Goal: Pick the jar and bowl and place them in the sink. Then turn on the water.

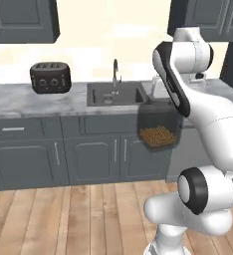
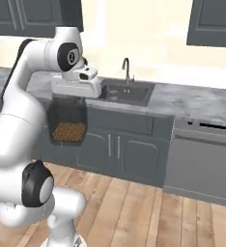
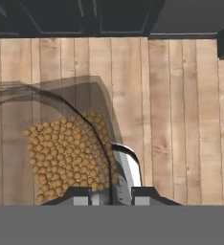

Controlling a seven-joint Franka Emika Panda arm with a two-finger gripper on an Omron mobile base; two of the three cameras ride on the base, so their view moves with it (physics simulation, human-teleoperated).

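One long grey tabletop [image 1: 19, 102] runs across the kitchen wall, and the sink [image 1: 116, 94] is sunk into its middle stretch, with the curved tap [image 1: 115, 72] standing at the sink's back edge. No water falls from the spout. A black toaster [image 1: 50, 77] sits toward the tabletop's left end, well apart from the sink.

The jar [image 1: 159, 130] is off the tabletop altogether. It hangs in the air in front of the cabinet doors, below the level of the tabletop's front edge and off to the right of the sink in the left base view. Its brown granules [image 3: 68, 155] lie heaped at the bottom, so it seems to hang roughly upright.

The hand [image 3: 111, 196] is partly open and has the jar, gripping it from above with its fingertips [image 3: 78, 197] pinched on the jar's wall; the hand view looks down through the glass to the wooden floor [image 3: 181, 119].

The sink lies up, back and to the left of the hanging jar, so the coming move probably calls for lifting the jar clear of the tabletop's front edge before carrying it over the basin.
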